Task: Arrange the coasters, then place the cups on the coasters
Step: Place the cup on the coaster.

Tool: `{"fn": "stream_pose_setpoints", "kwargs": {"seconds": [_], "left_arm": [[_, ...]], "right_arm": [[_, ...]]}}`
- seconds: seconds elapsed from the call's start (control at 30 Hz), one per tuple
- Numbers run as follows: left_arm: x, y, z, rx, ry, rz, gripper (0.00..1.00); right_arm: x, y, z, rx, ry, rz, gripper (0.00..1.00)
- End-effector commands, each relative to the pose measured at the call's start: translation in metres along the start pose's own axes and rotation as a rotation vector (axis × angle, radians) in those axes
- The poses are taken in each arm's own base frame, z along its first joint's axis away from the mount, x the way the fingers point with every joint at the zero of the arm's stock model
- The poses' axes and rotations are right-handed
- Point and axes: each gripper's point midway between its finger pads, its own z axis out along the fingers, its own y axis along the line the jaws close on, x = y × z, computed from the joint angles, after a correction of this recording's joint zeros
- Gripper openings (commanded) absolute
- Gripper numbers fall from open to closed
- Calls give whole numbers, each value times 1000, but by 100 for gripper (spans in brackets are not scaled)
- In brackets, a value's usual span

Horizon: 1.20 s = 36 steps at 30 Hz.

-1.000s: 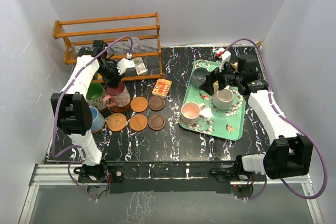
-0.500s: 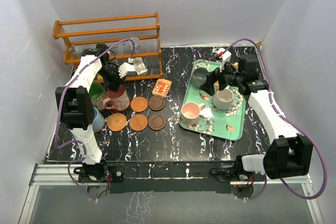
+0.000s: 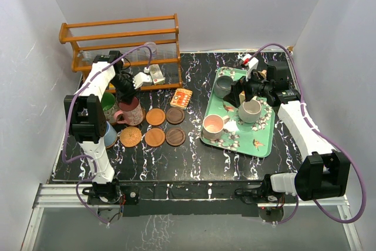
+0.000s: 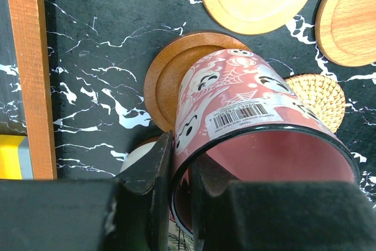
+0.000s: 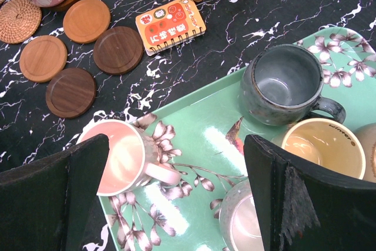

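1. Nearest, five bare coasters [image 3: 155, 137] lie on the desk [image 3: 194, 163].
2. Just behind them, the left hand [image 4: 179, 166] pinches the rim of the maroon mug [image 4: 247, 110] over a brown coaster [image 4: 167, 74], off-centre. I cannot tell whether it is resting on it.
3. Risk: if let go here, the mug may catch the coaster's edge and tip, or knock the green mug [image 3: 107, 105] beside it.
4. Farther right, the floral tray [image 3: 261, 142] holds a pink mug [image 5: 117, 157], a grey mug [image 5: 282, 86], a yellow mug [image 5: 320, 145] and more. The right hand [image 5: 176, 195] hovers above, spread wide and empty.
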Motion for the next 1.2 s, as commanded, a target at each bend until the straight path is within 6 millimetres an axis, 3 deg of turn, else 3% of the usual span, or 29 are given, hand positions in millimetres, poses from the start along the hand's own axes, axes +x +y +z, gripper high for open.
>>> {"fn": "stream_pose_setpoints", "kwargs": {"seconds": [0.0,0.33,1.17], "left_arm": [[-10,2,-21,-29,-32,24,0],[-17,7,-24,-44,-55,35,0],[-2,0,-6,-2,-14,28,0]], "right_arm": [[-9,0,-4,-4,-37,-34,99],[-7,-1,-3,-7,-31,-31,98],[-4,-2,-3,-12,-24,-25,98]]}}
